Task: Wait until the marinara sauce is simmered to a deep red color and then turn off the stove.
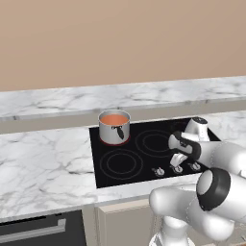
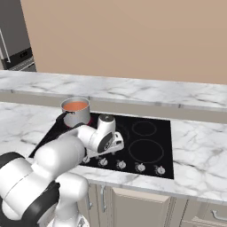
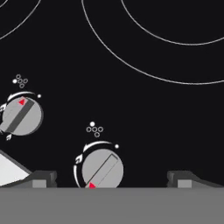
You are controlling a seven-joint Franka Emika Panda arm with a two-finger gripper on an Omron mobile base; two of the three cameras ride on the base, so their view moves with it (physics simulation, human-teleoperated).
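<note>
A small steel saucepan (image 1: pixel 114 129) stands on the back left burner of the black stove (image 1: pixel 144 166). The marinara sauce (image 1: pixel 114 118) in it is an orange-red disc, also visible from the other side as the sauce (image 2: pixel 75 106). My gripper (image 1: pixel 178 162) points down over the row of silver knobs at the stove's front edge and is open. In the hand view one knob (image 3: pixel 102 170) lies between the wide-apart fingertips (image 3: pixel 43 177), untouched, with its red mark at the lower left. A second knob (image 3: pixel 21 116) sits to its left.
White marble counter (image 1: pixel 43 163) surrounds the stove, with a raised ledge (image 1: pixel 120 96) behind it. A dark oven front with a bar handle (image 1: pixel 38 230) is at the lower left. Cabinet doors (image 2: pixel 133 206) run below the counter. A dark tall appliance (image 2: pixel 13 40) stands far left.
</note>
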